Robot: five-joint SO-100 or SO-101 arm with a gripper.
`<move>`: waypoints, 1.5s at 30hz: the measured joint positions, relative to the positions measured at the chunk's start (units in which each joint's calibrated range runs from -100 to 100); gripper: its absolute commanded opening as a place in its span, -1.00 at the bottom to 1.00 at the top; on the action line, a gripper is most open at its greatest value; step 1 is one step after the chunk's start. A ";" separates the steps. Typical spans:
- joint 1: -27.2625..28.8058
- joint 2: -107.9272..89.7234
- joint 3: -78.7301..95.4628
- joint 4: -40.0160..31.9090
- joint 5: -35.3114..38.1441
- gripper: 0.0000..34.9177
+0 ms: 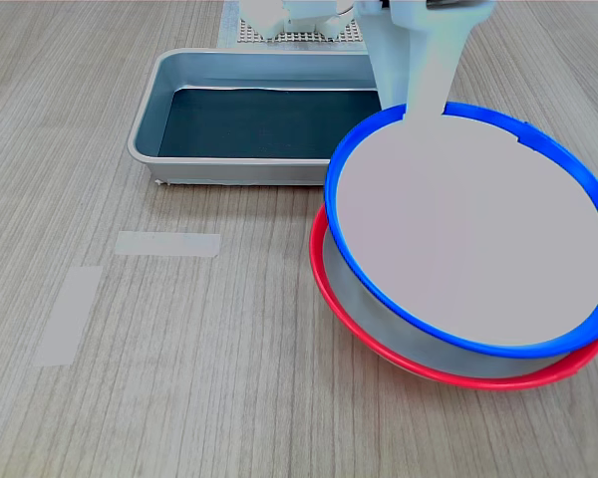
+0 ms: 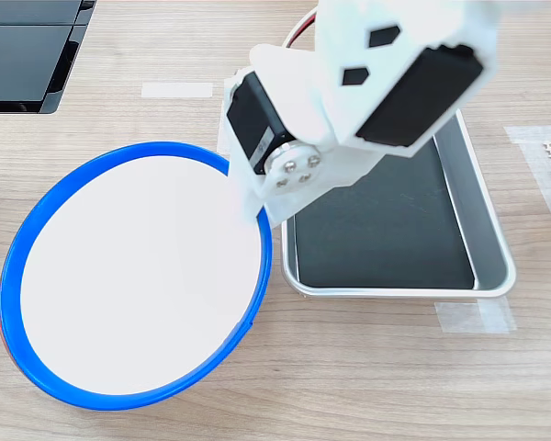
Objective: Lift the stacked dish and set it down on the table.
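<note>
- The end effector [image 1: 416, 108] grips the blue dish [image 1: 473, 234] at its far rim.
- The blue dish sits tilted above the red dish [image 1: 448, 370] (near the surface's [image 1: 179, 398] right edge in the first exterior view), beside the tray [image 1: 149, 119].

- Two pale translucent tape strips [image 1: 167, 243] lie toward 9 o'clock in the first exterior view.
- A white perforated mesh pad [image 1: 299, 34] sits at 12 o'clock.
- Flat black panels [image 2: 28, 50] occupy 10 o'clock in the second exterior view.
- Light is soft and even.
</note>
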 measured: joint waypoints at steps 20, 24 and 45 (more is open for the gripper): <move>7.70 -11.68 -0.45 1.88 -0.68 -1.00; 15.75 -12.28 -0.45 3.67 1.47 -1.00; 30.71 2.64 -0.54 -5.38 6.94 -1.00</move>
